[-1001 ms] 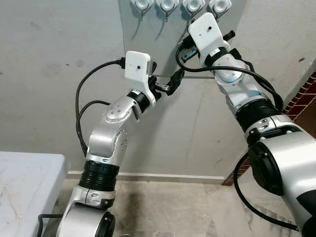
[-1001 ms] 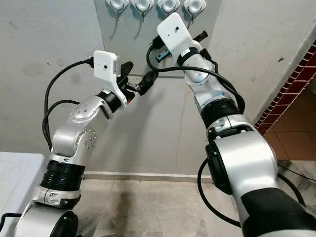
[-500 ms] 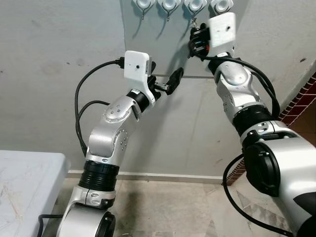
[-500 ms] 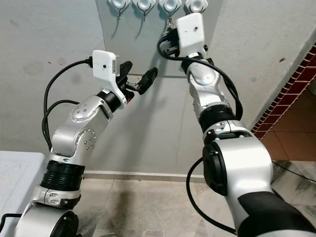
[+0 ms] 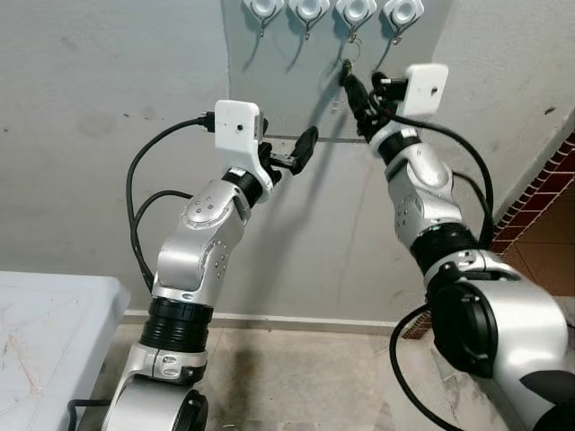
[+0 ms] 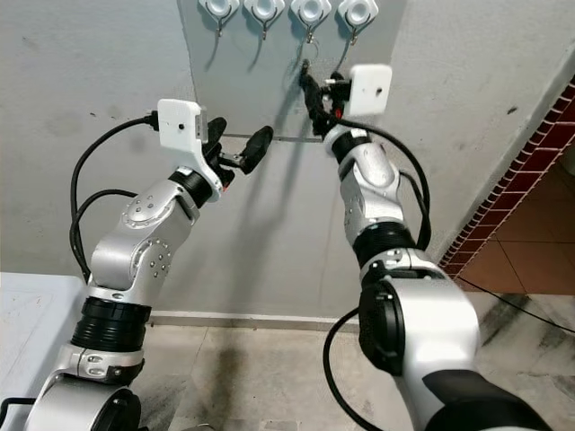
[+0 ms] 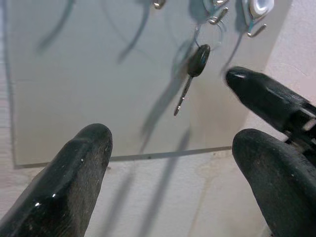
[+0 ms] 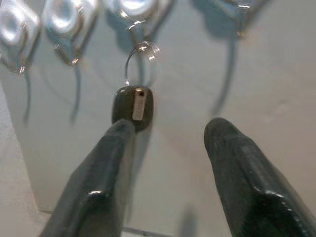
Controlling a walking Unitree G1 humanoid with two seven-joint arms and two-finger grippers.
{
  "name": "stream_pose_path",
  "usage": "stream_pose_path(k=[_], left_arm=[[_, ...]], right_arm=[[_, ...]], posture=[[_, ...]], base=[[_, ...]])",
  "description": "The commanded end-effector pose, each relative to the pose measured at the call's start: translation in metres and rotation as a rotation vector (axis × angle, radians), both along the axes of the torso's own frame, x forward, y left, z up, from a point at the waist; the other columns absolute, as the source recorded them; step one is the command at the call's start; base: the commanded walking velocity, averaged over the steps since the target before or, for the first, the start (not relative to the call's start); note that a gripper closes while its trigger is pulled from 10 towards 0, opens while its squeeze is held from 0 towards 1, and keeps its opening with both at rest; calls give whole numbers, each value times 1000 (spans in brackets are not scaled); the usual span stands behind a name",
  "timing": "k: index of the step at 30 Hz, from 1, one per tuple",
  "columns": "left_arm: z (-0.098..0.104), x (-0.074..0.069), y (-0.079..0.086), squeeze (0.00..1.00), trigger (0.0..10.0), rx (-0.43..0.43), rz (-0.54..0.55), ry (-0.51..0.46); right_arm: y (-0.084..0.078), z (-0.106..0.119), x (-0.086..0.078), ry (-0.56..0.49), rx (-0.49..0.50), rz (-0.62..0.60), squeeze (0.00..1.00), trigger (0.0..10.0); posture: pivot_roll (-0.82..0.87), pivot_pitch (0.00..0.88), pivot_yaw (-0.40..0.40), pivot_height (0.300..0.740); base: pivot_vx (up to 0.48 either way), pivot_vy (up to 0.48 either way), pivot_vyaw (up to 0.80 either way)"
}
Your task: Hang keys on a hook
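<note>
A black-headed key (image 7: 198, 58) hangs by its wire ring (image 8: 139, 63) from the third of a row of white hooks (image 5: 355, 11) on a grey wall panel (image 5: 269, 81). My right gripper (image 8: 169, 126) is open just below the key, with one fingertip (image 8: 121, 129) at the key's head (image 8: 133, 104); I cannot tell if they touch. In the eye view the right gripper (image 5: 358, 88) points up at that hook. My left gripper (image 5: 289, 154) is open and holds nothing, lower and to the left on the panel, facing the key.
Three other hooks (image 5: 307, 9) in the row are bare. A white table (image 5: 45, 332) sits at the lower left. A brick wall edge (image 5: 548, 180) runs down the right side. Black cables (image 5: 144, 206) loop from both wrists.
My right gripper came down a little from the hook row and opened, leaving the key hanging. The left arm shifted slightly left.
</note>
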State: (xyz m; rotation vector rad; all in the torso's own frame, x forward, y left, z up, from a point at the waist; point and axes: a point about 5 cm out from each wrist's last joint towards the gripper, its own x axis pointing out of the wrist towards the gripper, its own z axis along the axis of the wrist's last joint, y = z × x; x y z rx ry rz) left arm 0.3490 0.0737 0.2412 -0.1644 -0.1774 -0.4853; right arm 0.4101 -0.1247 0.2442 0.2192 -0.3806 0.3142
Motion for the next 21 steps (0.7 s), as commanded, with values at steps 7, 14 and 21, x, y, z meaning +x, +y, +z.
stream_pose_path(k=[7,14,21], left_arm=[[-12,-1,6,0,10000,8,51,21],[-55,-7,23,0,10000,48,136,97],[-113,-20,48,0,10000,36,225,219]], right_arm=[[-4,-16,-7,-12,47,-5,1000,10000],[-7,-46,-19,13,35,-17,1000,10000],[-19,-97,-40,122,-17,-80,1000,10000]], posture=[[58,64,-23,732],[54,66,-17,732],[52,65,-11,732]], base=[[0,0,0],[0,0,0],[0,0,0]])
